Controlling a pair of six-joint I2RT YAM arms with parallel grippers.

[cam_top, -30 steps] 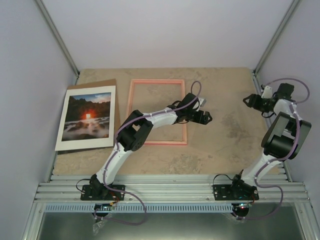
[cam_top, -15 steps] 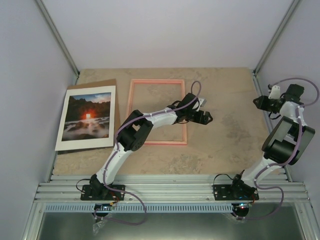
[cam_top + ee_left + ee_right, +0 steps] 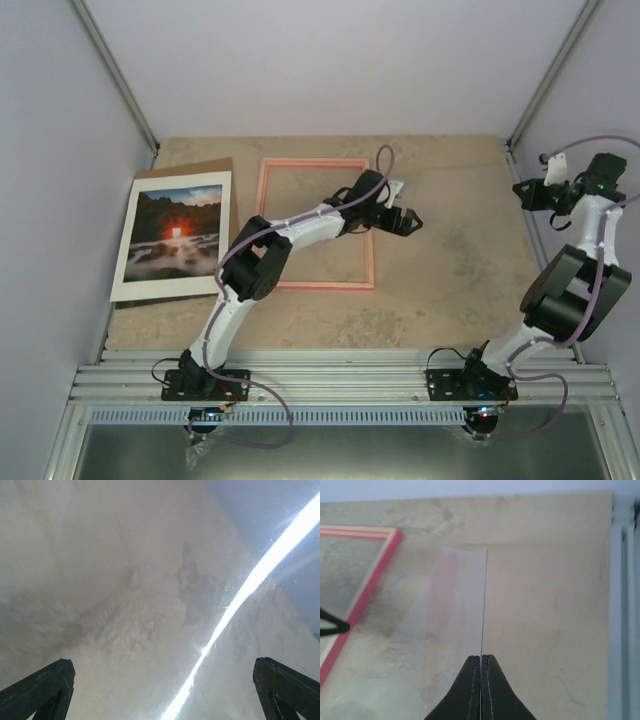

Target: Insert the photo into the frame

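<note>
Frame (image 3: 315, 161) lies flat mid-table; photo (image 3: 172, 235) lies face-up left of it, on a brown board (image 3: 205, 166); left gripper (image 3: 407, 222) gapes empty over bare table just right of the frame's right rail; right gripper (image 3: 481, 657) is clenched on a clear sheet (image 3: 465, 605); you should carry that sheet level, pinch firm.

The photo (image 3: 172, 243), a white-bordered print of a dark landscape with a red-orange glow, lies flat and face up at the table's (image 3: 450, 270) left side. The thin pink frame (image 3: 315, 161) lies flat just right of it, not touching.
</note>
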